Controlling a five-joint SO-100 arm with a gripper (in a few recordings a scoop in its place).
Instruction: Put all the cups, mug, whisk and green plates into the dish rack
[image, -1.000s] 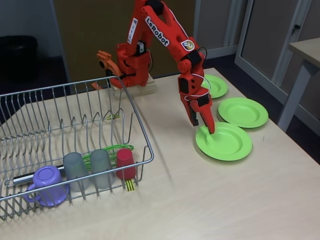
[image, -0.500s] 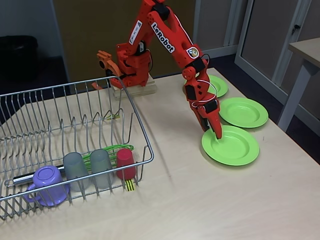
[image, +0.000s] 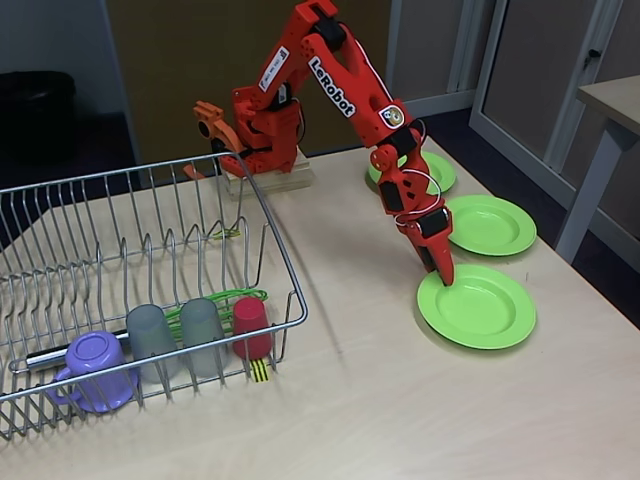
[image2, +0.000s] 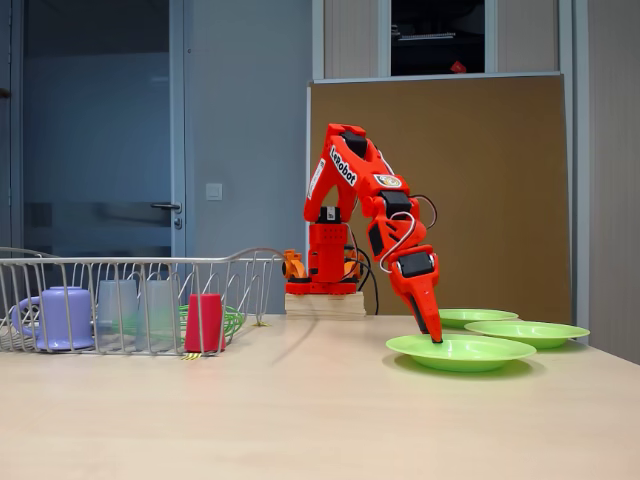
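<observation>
The red arm reaches forward and down to the right, its claw (image: 444, 272) pointing steeply downward with the tip touching the left rim of the nearest green plate (image: 480, 308) on the surface (image: 380, 400). Whether the claw is open or closed cannot be told. The dish rack (image: 60, 250) stands far left.

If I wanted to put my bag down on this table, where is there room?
The widest bare stretch is the front of the table, between the dish rack and the nearest green plate. Another strip lies between the rack and the arm. The far right corner is crowded: three plates lie close together, the robot's hand on the nearest one's rim.
</observation>
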